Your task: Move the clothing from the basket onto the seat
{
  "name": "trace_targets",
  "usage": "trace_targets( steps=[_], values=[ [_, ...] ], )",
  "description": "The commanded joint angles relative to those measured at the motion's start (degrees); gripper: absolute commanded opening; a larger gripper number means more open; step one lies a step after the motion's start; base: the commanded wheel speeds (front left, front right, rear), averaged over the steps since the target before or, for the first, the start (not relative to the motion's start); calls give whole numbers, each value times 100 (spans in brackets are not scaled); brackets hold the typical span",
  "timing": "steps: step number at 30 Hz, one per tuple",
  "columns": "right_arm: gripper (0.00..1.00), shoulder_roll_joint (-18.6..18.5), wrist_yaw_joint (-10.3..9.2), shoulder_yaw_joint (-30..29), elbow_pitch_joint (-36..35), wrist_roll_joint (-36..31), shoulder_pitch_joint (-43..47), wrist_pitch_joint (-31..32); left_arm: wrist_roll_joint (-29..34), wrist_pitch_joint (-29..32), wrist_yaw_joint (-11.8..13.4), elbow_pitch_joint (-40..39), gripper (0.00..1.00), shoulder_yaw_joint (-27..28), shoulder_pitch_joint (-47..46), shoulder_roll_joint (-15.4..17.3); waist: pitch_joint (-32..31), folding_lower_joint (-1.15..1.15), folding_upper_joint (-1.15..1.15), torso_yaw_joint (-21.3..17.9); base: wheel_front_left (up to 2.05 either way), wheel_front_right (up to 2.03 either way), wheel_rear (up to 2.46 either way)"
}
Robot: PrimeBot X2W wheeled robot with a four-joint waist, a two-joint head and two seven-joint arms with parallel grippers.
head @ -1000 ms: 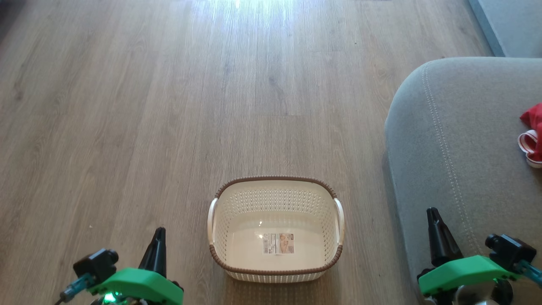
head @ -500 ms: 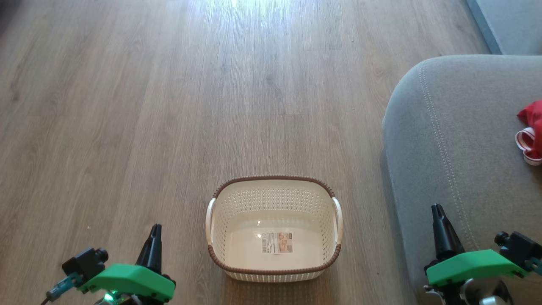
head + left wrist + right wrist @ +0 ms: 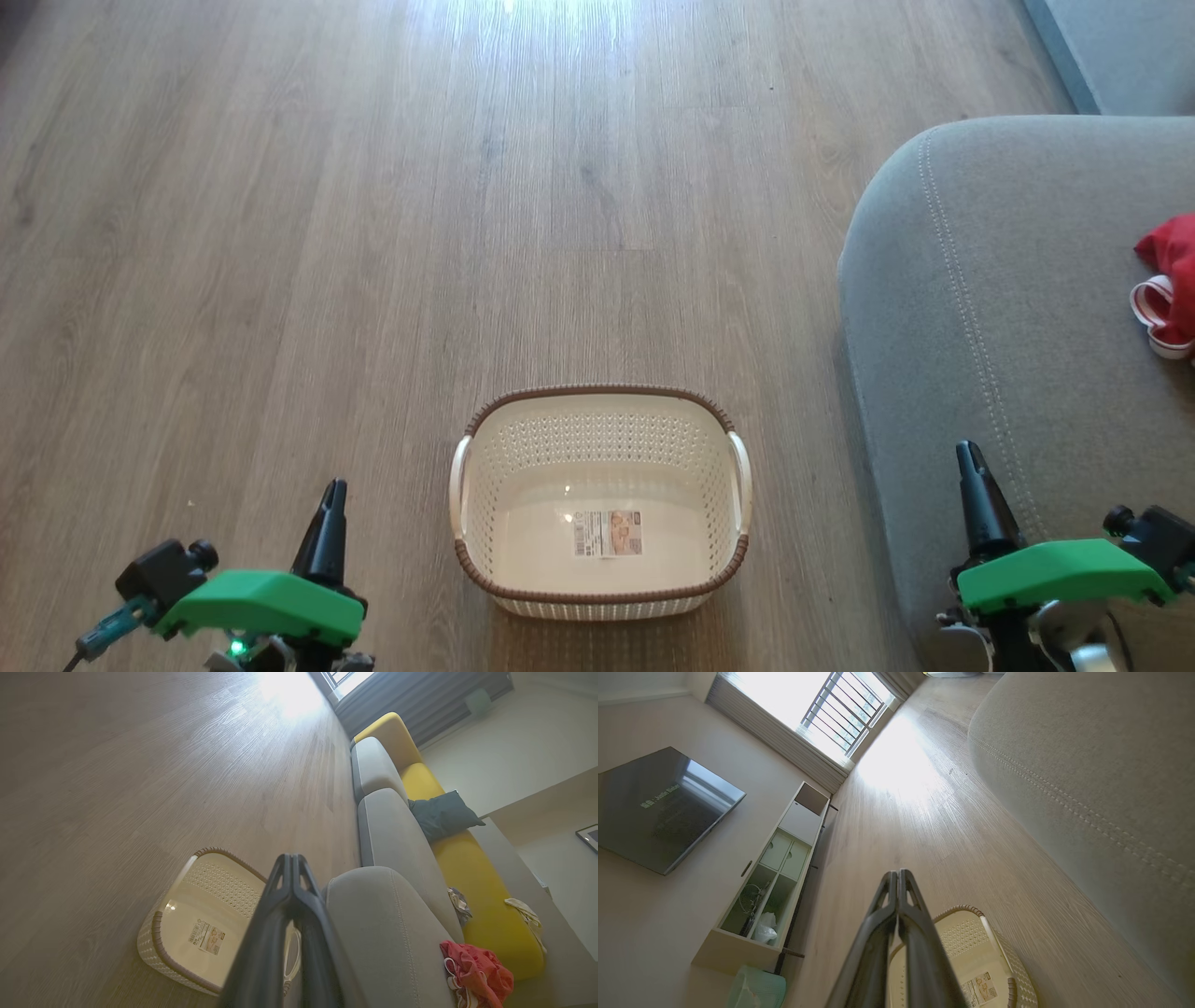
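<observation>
The cream basket (image 3: 485,518) with its brown rim stands on the wood floor, holding nothing but a paper label; it also shows as the basket (image 3: 163,905) and the basket (image 3: 1008,970) in the wrist views. Red clothing (image 3: 1167,280) with white bands lies on the grey seat (image 3: 980,308) at the right edge; in the left wrist view the clothing (image 3: 476,970) rests on the seat (image 3: 387,933). My left gripper (image 3: 333,487) is shut, low and left of the basket. My right gripper (image 3: 966,451) is shut over the seat's front corner. Both hold nothing.
A long sofa (image 3: 420,812) with grey and yellow cushions and a dark pillow (image 3: 444,814) runs behind the seat. A white shelf unit (image 3: 780,868) and a wall screen (image 3: 658,807) stand across the room. A pale green bin (image 3: 754,991) sits by the shelf.
The head view has shifted slightly. Both grippers sit slightly higher in the picture than a second ago, and both stay shut.
</observation>
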Motion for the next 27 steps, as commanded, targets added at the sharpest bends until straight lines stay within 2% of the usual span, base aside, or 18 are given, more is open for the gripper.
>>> trace_targets(
  steps=[1, 27],
  values=[
    [0, -87, 24, 20, -164, 169, -283, 43, -146, 33, -46, -167, 0, 172, -302, 26, 2, 0, 0, -4, 0, 0, 0],
    [0, -90, 33, -128, -102, 1823, -487, 478, -1671, 463, -291, -153, 0, 506, -474, 25, 32, 0, 0, -99, 0, 0, 0]
  ],
)
